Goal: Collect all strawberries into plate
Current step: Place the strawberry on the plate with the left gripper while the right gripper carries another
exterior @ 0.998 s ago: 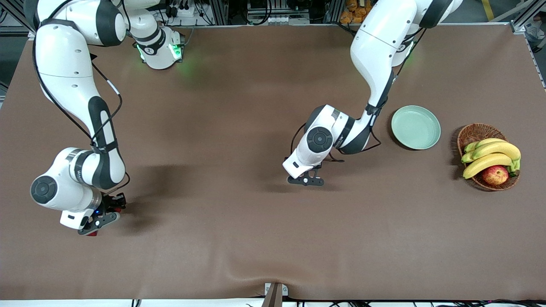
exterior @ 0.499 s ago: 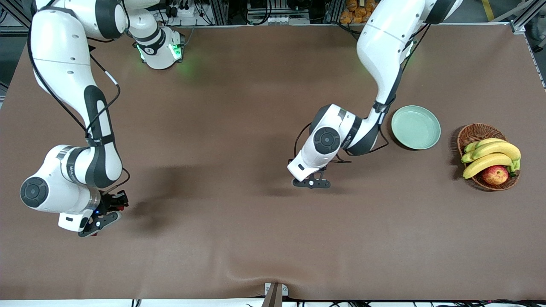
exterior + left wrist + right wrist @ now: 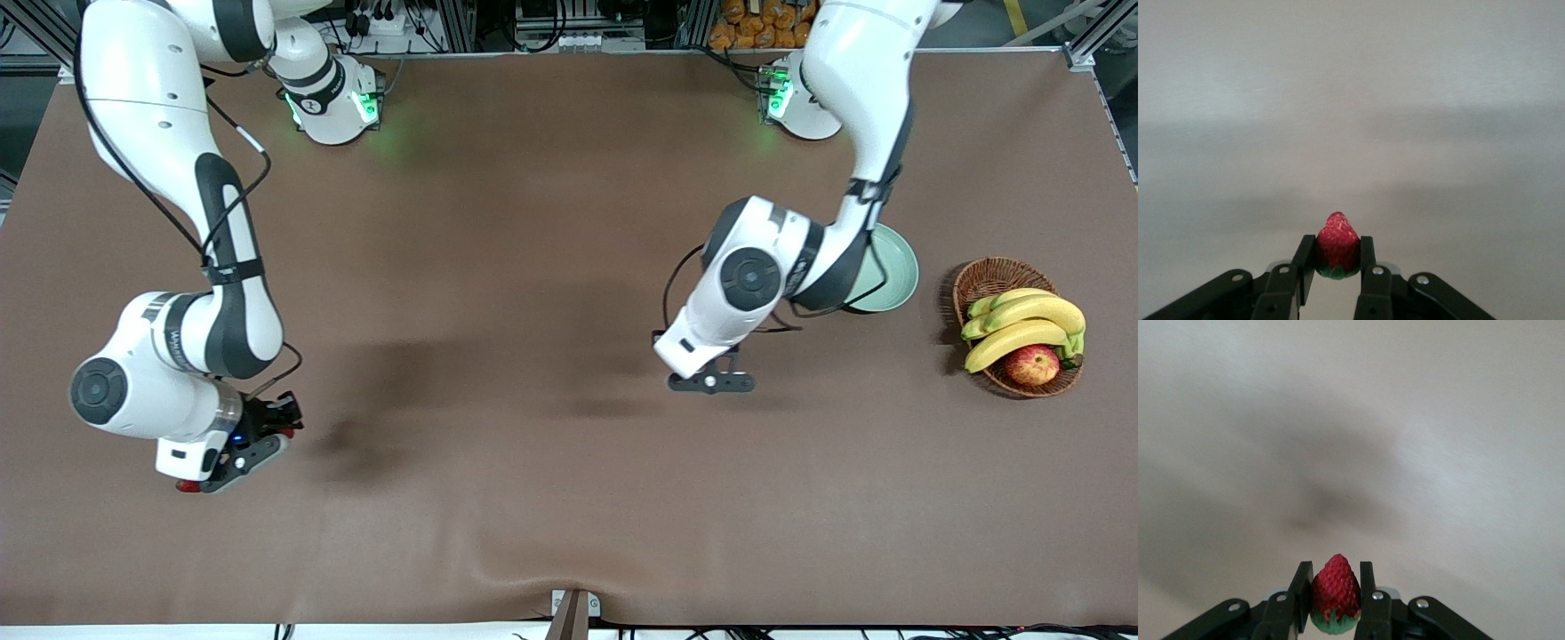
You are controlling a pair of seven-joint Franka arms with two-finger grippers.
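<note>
1. The left end effector (image 3: 1337, 267) is clamped on a strawberry (image 3: 1337, 245); in the left wrist view the berry sits between the two fingers with its red tip pointing away from the wrist and its green cap against the finger bases.
2. In the front view the left end effector (image 3: 711, 382) hangs over bare brown bench (image 3: 498, 267) right of the frame's centre, and its berry is hidden there under the wrist.
3. The right end effector (image 3: 1336, 593) is likewise closed on a second strawberry (image 3: 1335, 590), held the same way, tip outward.
4. In the front view the right end effector (image 3: 236, 458) is at the lower left of the frame, over the bench, and a small red edge of its berry (image 3: 186, 486) shows beside the wrist.
5. The plate (image 3: 898, 271) lies on the bench at the right of the frame, partly covered by the left arm's forearm; its visible part holds nothing.
6. A wicker basket (image 3: 991, 276) with bananas (image 3: 1022, 324) and an apple (image 3: 1031, 364) stands just beside the plate, closer to the frame's right edge.
7. A third strawberry can be made out in the front view, on the bench beside the right end effector.
</note>
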